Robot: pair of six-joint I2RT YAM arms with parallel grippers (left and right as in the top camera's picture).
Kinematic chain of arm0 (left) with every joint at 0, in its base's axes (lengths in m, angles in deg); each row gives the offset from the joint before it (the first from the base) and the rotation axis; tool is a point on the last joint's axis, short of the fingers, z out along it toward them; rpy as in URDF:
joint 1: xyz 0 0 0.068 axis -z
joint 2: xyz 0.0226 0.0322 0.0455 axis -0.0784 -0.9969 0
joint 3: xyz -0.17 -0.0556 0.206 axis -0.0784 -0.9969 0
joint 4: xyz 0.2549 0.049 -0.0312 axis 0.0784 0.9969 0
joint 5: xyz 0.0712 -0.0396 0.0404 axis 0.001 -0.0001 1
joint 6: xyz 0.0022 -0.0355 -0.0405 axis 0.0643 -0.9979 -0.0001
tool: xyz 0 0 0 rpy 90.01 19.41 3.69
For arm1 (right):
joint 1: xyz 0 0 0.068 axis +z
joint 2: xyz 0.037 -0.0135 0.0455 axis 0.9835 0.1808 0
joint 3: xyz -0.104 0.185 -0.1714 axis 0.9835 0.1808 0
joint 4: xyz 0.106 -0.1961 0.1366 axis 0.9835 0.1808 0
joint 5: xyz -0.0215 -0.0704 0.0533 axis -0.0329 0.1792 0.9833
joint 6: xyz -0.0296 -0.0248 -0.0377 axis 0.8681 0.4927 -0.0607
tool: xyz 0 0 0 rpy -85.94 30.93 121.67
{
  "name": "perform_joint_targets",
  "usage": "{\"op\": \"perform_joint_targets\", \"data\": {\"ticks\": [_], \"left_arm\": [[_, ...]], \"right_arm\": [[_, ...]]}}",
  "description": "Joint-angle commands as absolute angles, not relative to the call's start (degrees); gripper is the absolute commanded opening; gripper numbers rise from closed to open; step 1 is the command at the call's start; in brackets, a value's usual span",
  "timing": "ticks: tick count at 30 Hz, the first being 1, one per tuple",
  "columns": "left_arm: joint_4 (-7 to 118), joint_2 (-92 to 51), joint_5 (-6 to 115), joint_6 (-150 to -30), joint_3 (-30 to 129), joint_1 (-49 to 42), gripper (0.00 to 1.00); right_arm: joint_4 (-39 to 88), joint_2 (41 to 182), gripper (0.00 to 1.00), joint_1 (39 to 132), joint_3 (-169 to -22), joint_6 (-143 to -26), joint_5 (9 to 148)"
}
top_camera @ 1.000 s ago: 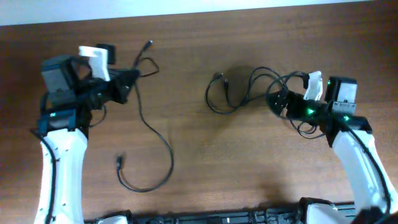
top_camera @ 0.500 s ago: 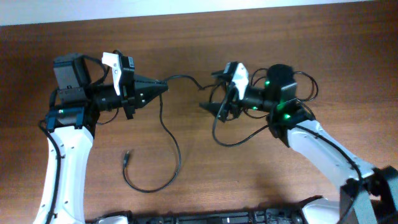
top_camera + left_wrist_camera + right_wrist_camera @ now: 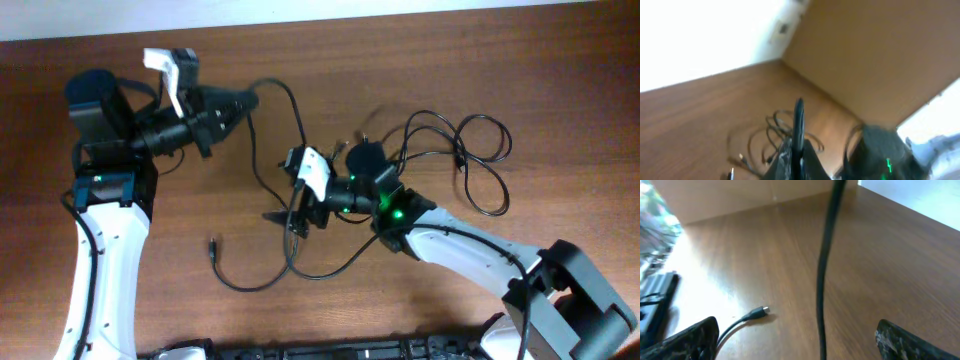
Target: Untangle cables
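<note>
Thin black cables lie on the brown table. One long cable (image 3: 297, 122) runs from my left gripper (image 3: 240, 101), arcs right, drops through the table's middle and ends in a small plug (image 3: 213, 243). My left gripper is shut on this cable, which also shows in the left wrist view (image 3: 799, 114) between the fingers (image 3: 799, 152). My right gripper (image 3: 286, 222) is open at the middle of the table. In the right wrist view the cable (image 3: 823, 295) hangs between its spread fingers (image 3: 795, 330) without touching them. A loose bunch of looped cables (image 3: 470, 150) lies to the right.
The silvery-tipped plug (image 3: 760, 311) lies on the table left of the right gripper's fingers. The right arm (image 3: 450, 240) stretches from the front right corner to the centre. The table's far edge (image 3: 320, 20) meets a pale wall.
The right arm has swung left and forward to the table's middle, fingers open around the hanging cable. The left gripper has moved up and slightly right with the cable. The looped bunch lies right.
</note>
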State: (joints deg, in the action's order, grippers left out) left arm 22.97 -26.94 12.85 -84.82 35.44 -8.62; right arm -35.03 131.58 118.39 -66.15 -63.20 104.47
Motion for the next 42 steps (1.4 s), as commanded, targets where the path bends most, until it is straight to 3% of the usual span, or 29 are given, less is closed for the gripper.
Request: {"op": "perform_joint_targets", "data": {"ticks": [1, 7, 8, 9, 10, 11, 12, 13, 21, 23, 25, 26, 29, 34, 42], "left_arm": [[17.8, -26.8, 17.8, -103.9, 36.2, -6.5, 0.0], [16.7, -26.8, 26.3, -116.9, 36.2, -1.3, 0.0], [16.8, -26.8, 26.8, -117.0, 36.2, -1.1, 0.0], [16.8, -26.8, 26.8, -116.9, 36.2, -1.1, 0.0], [16.8, -26.8, 26.8, -116.9, 36.2, -1.2, 0.0], [16.8, -26.8, 26.8, -116.9, 36.2, -1.3, 0.0], [16.8, -26.8, 26.8, -116.9, 36.2, -1.3, 0.0], [16.8, -26.8, 26.8, -116.9, 36.2, -1.3, 0.0], [19.3, -26.8, 29.7, -116.8, 36.2, -4.0, 0.02], [24.5, -26.8, 34.6, -113.3, 36.2, -6.1, 0.41], [32.3, -26.8, 42.0, -111.2, 36.2, -7.4, 0.88], [36.2, -26.8, 46.6, -111.2, 36.2, -7.5, 0.99], [44.9, -26.8, 55.4, -111.2, 36.2, -7.5, 0.99], [53.1, -26.8, 60.3, -111.2, 36.2, -7.5, 0.99], [58.4, -26.8, 60.5, -111.3, 36.2, -7.5, 0.99]], "right_arm": [[-35.5, 133.8, 0.98, 120.5, -66.5, -63.9, 91.6], [-39.7, 137.3, 1.0, 120.6, -66.5, -63.9, 88.3], [-39.4, 137.4, 0.96, 120.6, -66.5, -65.1, 86.9], [-39.5, 137.4, 0.86, 120.4, -66.5, -66.7, 85.8], [-39.8, 137.4, 0.66, 120.3, -66.5, -67.6, 85.9], [-40.1, 137.4, 0.33, 120.1, -66.5, -68.4, 85.9], [-40.5, 137.4, 0.13, 119.8, -66.5, -69.9, 85.9], [-40.5, 137.4, 0.04, 119.6, -66.5, -71.4, 85.9], [-36.8, 134.6, 0.04, 117.5, -66.5, -71.6, 85.9], [-31.0, 131.4, 0.04, 116.1, -66.5, -74.2, 86.6], [-27.6, 127.6, 0.04, 114.7, -66.5, -74.2, 88.8], [-27.1, 125.7, 0.04, 113.9, -66.5, -74.2, 88.8], [-27.2, 120.6, 0.04, 110.4, -67.6, -75.2, 89.0], [-27.3, 116.5, 0.04, 100.8, -76.0, -76.9, 92.6], [-26.7, 116.7, 0.04, 75.4, -87.7, -76.3, 92.6]]}}
